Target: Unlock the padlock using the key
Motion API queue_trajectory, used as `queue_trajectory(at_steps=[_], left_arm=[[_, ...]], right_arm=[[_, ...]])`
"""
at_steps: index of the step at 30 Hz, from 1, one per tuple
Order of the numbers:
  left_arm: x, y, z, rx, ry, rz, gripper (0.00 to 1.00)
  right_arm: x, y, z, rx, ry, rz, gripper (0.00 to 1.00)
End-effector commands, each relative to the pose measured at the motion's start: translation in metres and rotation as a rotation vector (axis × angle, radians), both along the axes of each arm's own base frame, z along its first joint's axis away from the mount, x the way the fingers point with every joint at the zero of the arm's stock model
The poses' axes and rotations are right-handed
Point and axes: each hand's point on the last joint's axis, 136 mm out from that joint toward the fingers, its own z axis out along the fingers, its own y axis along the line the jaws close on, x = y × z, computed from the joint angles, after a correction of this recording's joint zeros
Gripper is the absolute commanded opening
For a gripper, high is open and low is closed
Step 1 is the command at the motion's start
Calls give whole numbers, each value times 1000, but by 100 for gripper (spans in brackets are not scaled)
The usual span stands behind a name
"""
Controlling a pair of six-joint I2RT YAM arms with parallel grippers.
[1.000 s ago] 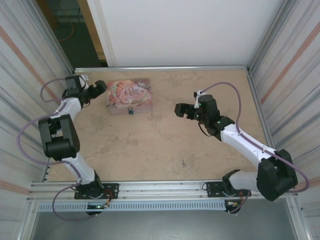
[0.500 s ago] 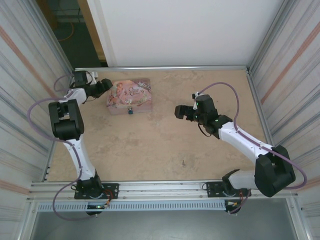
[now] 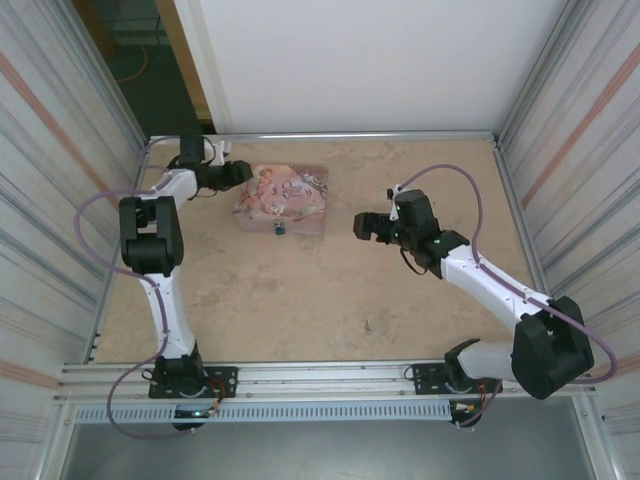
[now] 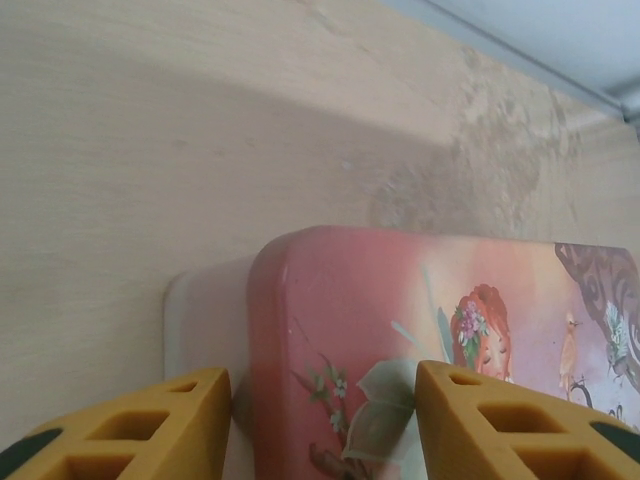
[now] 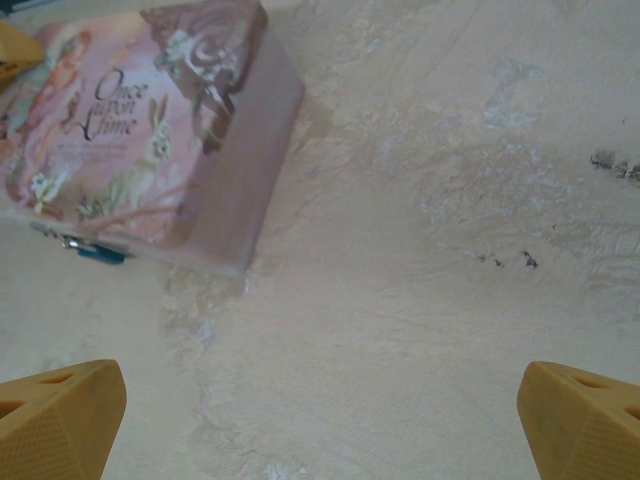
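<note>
A pink illustrated tin (image 3: 285, 195) lies at the back left of the table. The tiny dark-blue padlock (image 3: 280, 228) hangs at the middle of its near side, and shows as a teal speck (image 5: 98, 252) in the right wrist view. My left gripper (image 3: 240, 178) is half shut at the tin's left end. In the left wrist view its yellow fingers (image 4: 150, 425) stand apart on either side of the tin's rounded corner (image 4: 300, 330). My right gripper (image 3: 362, 225) hovers open to the right of the tin (image 5: 150, 130), with bare table between its fingers. No key is in view.
Metal rails and corrugated walls (image 3: 520, 120) close the table at the back and on both sides. Bare beige tabletop (image 3: 330, 300) stretches from the tin to the near edge. The left arm's cable (image 3: 100, 215) loops beside the left wall.
My left gripper has swung right along the back edge, and the tin with its padlock has slid right with it. The right arm has hardly moved.
</note>
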Motion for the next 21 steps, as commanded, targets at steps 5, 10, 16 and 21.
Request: queue_trajectory(at_steps=[5, 10, 16, 21], left_arm=[[-17, -59, -7, 1, 23, -151, 51], [-32, -96, -11, 8, 43, -197, 51], [-46, -129, -11, -9, 44, -232, 52], [-42, -133, 10, -19, 7, -215, 61]], right_arm=[[-12, -15, -1, -31, 1, -25, 99], [-19, -21, -6, -30, 23, -47, 99], [-29, -30, -11, -26, 41, -81, 99], [-38, -38, -12, -18, 57, -105, 99]])
